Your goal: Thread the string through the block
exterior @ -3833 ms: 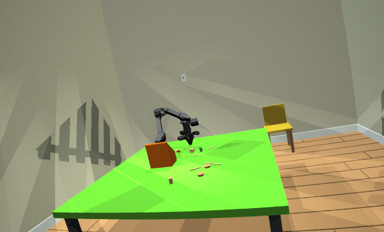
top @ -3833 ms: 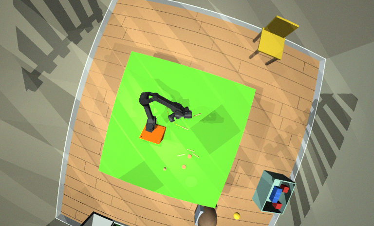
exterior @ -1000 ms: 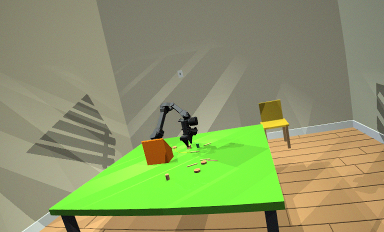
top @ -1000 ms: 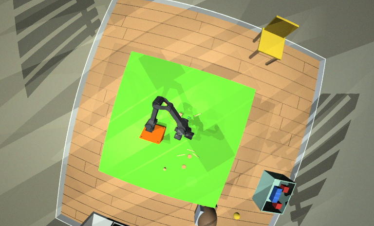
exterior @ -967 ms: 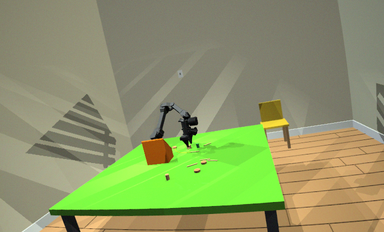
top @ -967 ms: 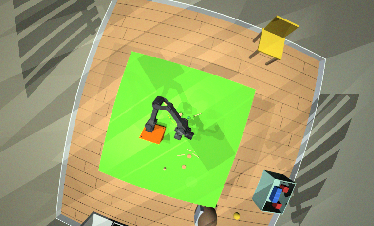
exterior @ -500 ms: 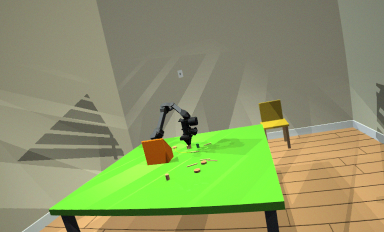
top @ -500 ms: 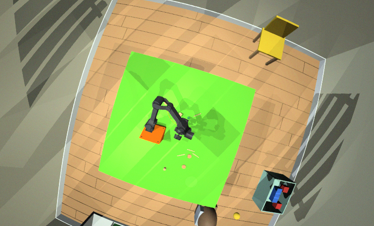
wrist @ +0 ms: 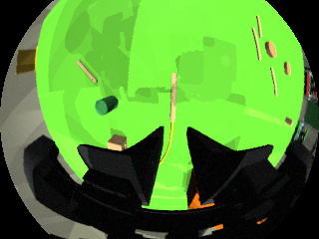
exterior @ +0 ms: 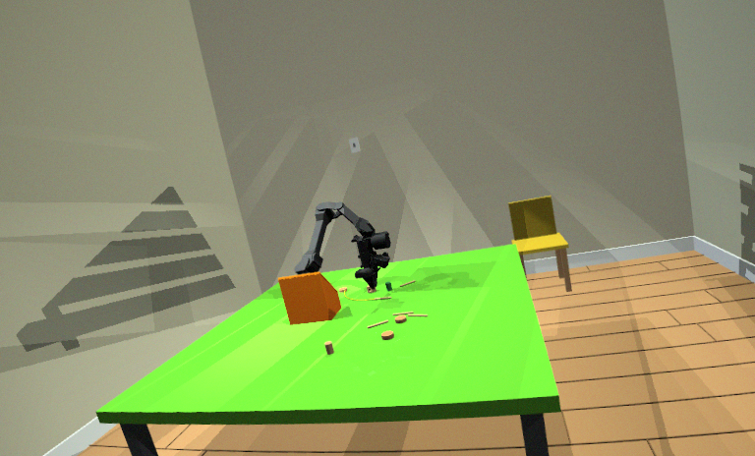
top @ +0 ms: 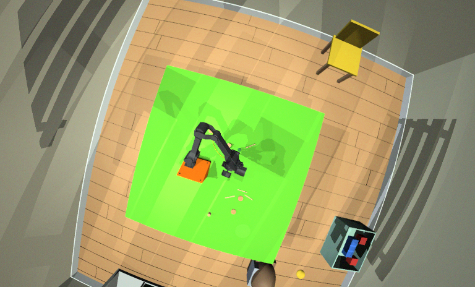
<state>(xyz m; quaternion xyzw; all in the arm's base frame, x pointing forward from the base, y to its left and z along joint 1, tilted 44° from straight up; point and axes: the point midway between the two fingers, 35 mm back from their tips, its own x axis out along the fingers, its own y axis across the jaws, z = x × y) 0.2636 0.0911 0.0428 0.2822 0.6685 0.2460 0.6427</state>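
Observation:
The stick on the string (exterior: 381,298) (wrist: 173,97) lies on the green table (top: 175,206) (exterior: 250,384), just ahead of the fingertips in the wrist view. The yellow string (top: 218,151) (exterior: 356,300) (wrist: 171,141) curves from its near end back to the round button (top: 209,131) (exterior: 342,289). The wooden block (top: 229,145) (exterior: 371,289) (wrist: 117,142) stands on the table, partly behind the left finger in the wrist view; its hole is not clear there. My gripper (wrist: 175,129) is partly open, low over the table, with nothing held. In the top view the arm hides the stick.
A green cylinder (top: 239,149) (exterior: 388,286) (wrist: 106,106) and a loose stick (top: 250,145) (exterior: 407,284) (wrist: 87,71) lie beyond the block. Several loose sticks, two discs (top: 240,198) (top: 233,211) and a small cylinder (top: 209,214) (exterior: 328,348) lie apart. An orange box (top: 194,170) (exterior: 303,301) is by the arm's base.

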